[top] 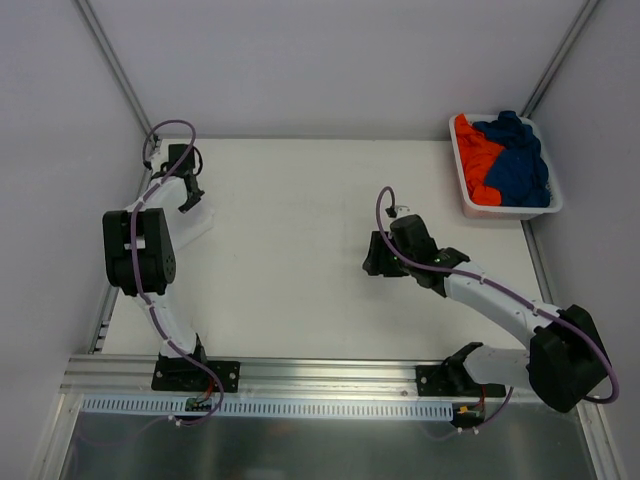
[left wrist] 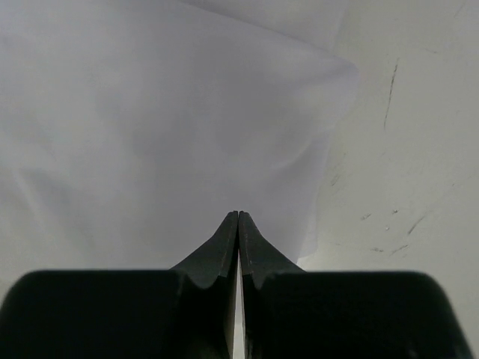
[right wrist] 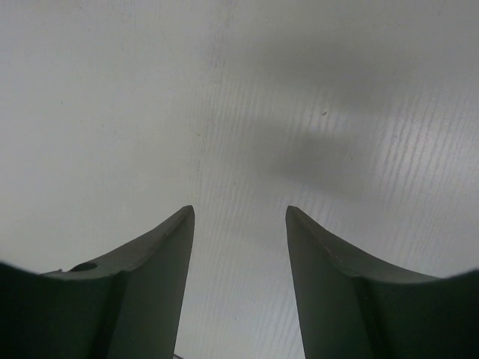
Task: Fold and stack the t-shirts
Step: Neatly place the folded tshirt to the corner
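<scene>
The white t-shirt (top: pixel 197 226) lies folded flat at the table's far left. In the left wrist view it (left wrist: pixel 150 127) fills most of the frame. My left gripper (top: pixel 186 205) (left wrist: pixel 238 214) is over it with the jaws shut tip to tip; no cloth shows pinched between them. The orange t-shirt (top: pixel 476 158) and the dark blue t-shirt (top: pixel 520 160) lie crumpled in the white basket (top: pixel 505 211) at the far right. My right gripper (top: pixel 371 263) (right wrist: pixel 239 212) is open and empty, low over the bare table's middle right.
The white table top (top: pixel 300 250) has grey walls behind and on both sides. A metal rail (top: pixel 320 375) runs along the near edge by the arm bases. The table (left wrist: pixel 404 149) beside the white shirt shows dark scuff marks.
</scene>
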